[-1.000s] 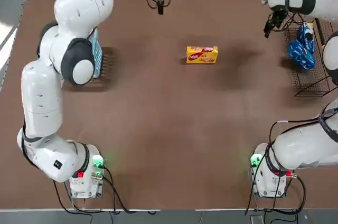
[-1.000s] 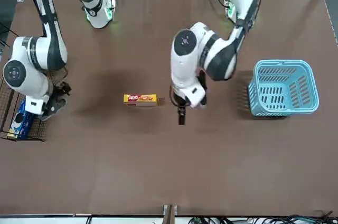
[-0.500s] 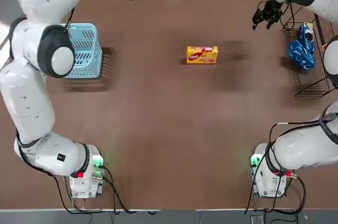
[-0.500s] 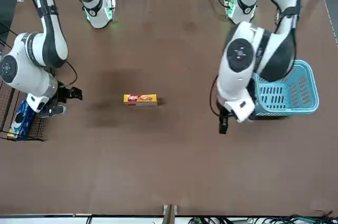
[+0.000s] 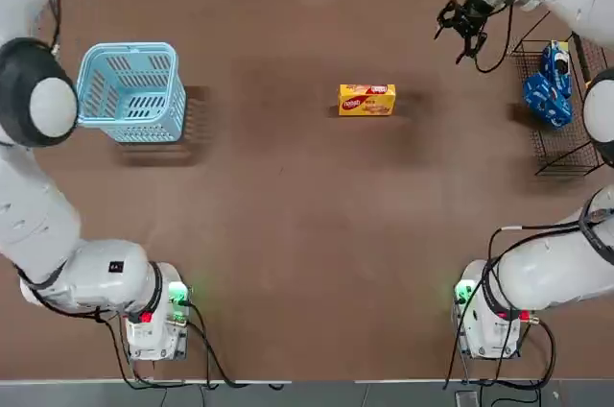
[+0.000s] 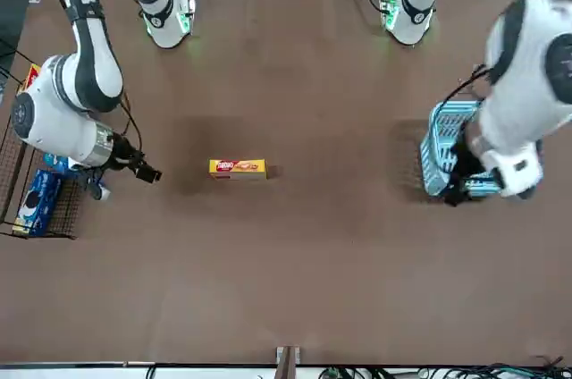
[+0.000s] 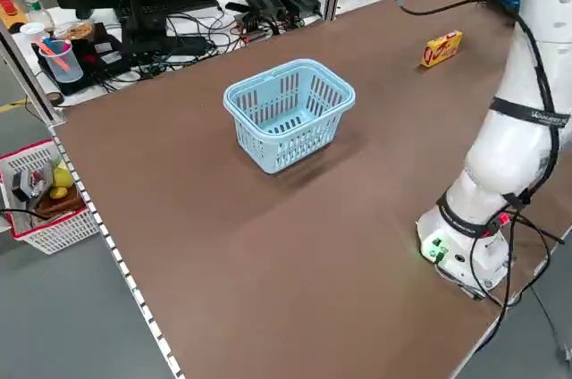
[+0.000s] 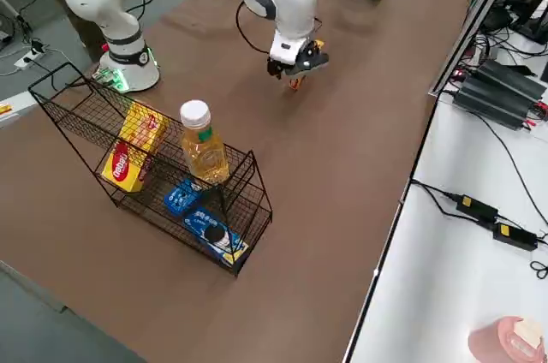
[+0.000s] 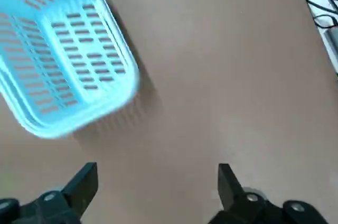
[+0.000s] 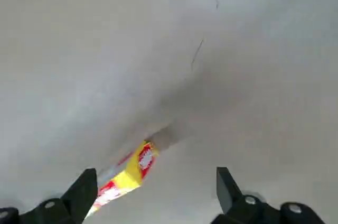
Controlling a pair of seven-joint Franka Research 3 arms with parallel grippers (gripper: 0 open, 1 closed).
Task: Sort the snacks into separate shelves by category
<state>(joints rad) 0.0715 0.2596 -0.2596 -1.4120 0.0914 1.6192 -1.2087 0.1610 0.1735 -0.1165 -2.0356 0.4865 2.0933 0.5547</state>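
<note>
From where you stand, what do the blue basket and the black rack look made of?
The light blue basket looks like moulded plastic, matte, with slotted walls. The rack appears to be thin black metal wire: a see-through mesh on a dark frame, probably coated.

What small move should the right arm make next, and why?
Probably carry the right hand across to above the yellow box and line it up for a grasp. That box lies alone mid-table, outside the rack, while the right hand is open, empty and the nearer one. The left hand is open over by the basket.
</note>
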